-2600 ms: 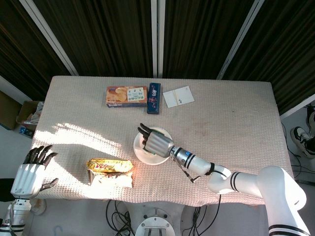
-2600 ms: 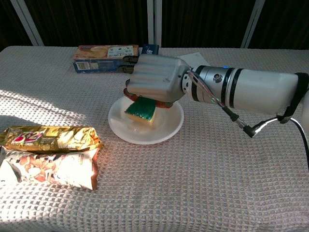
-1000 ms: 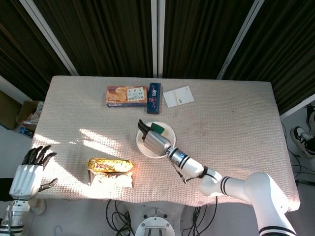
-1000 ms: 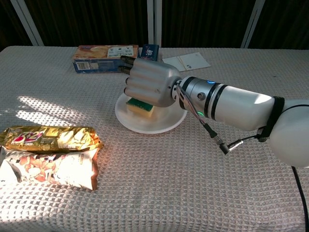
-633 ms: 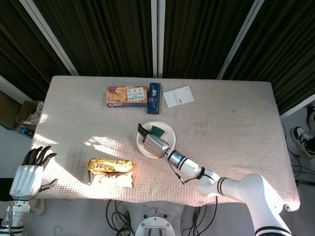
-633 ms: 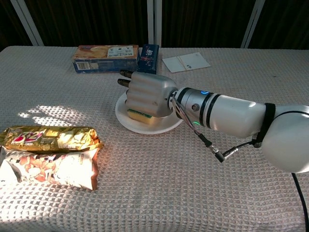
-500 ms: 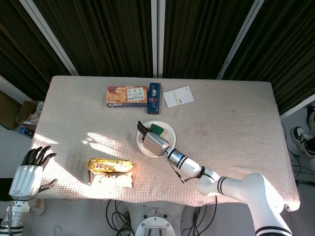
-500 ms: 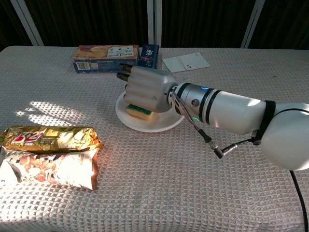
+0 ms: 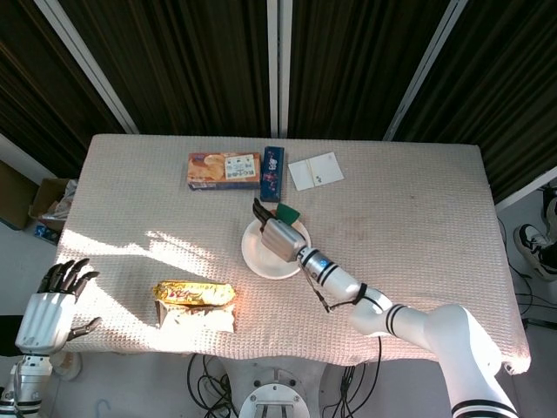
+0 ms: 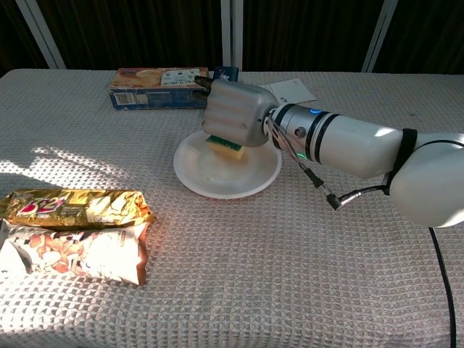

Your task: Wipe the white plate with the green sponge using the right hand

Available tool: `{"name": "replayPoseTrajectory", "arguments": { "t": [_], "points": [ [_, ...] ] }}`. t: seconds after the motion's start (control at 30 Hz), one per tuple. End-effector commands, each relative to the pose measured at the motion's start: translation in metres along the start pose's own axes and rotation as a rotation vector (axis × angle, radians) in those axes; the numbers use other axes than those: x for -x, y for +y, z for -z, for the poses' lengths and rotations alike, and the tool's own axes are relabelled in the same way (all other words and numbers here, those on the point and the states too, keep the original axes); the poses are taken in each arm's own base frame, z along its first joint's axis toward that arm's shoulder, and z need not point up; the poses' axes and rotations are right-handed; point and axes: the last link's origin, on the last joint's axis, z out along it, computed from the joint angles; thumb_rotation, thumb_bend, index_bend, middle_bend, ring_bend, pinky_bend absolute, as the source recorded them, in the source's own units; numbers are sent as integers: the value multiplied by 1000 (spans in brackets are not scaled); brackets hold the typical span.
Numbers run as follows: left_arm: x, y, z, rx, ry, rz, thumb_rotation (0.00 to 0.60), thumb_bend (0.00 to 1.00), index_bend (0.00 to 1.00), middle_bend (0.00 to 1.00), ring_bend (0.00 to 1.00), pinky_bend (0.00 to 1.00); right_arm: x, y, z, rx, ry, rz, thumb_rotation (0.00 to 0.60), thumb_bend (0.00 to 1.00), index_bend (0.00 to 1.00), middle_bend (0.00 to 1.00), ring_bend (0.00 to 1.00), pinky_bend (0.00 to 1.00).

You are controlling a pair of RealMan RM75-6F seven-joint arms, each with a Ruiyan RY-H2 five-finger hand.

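Observation:
The white plate (image 9: 261,254) (image 10: 217,176) sits on the woven tablecloth near the middle of the table. My right hand (image 9: 278,235) (image 10: 235,114) hovers over the plate's far edge and grips the green sponge (image 9: 288,213) (image 10: 226,146), whose yellow underside faces down onto the plate's far side. In the chest view most of the sponge is hidden under the palm. My left hand (image 9: 50,309) hangs off the table's near-left corner with fingers spread and nothing in it; it shows only in the head view.
A snack bag (image 9: 195,305) (image 10: 72,233) lies near the front left. At the back are a biscuit box (image 9: 224,170) (image 10: 156,87), a dark blue pack (image 9: 272,185) and a paper card (image 9: 315,170) (image 10: 288,92).
My right hand has carried the sponge from the plate's near-left part across to its far right edge, uncovering most of the plate. The left hand has stayed put.

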Motion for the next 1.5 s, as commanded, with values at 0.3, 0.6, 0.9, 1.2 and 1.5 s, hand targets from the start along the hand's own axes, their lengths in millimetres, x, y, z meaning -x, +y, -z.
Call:
{"name": "replayPoseTrajectory", "arguments": {
  "t": [0.3, 0.6, 0.9, 1.2, 1.5],
  "points": [
    [1, -3, 3, -10, 4, 4, 600, 48, 249, 119, 96, 118, -5, -21, -7, -45, 13, 54, 600, 297, 454, 351, 81, 0],
    [0, -2, 4, -4, 5, 9, 600, 47, 248, 119, 96, 118, -7, -6, -10, -2, 19, 42, 600, 296, 456, 351, 81, 0],
    [0, -4, 5, -12, -1, 8, 600, 47, 248, 120, 96, 119, -3, -33, -11, -85, 8, 121, 600, 297, 456, 351, 81, 0],
    [-1, -3, 5, -5, 7, 8, 600, 48, 247, 120, 96, 118, -18, -10, -10, -5, 68, 34, 600, 296, 457, 351, 81, 0],
    [0, -4, 5, -12, 2, 10, 600, 47, 246, 120, 96, 118, -26, -44, -2, -116, 78, 10, 600, 296, 457, 351, 82, 0]
  ]
}}
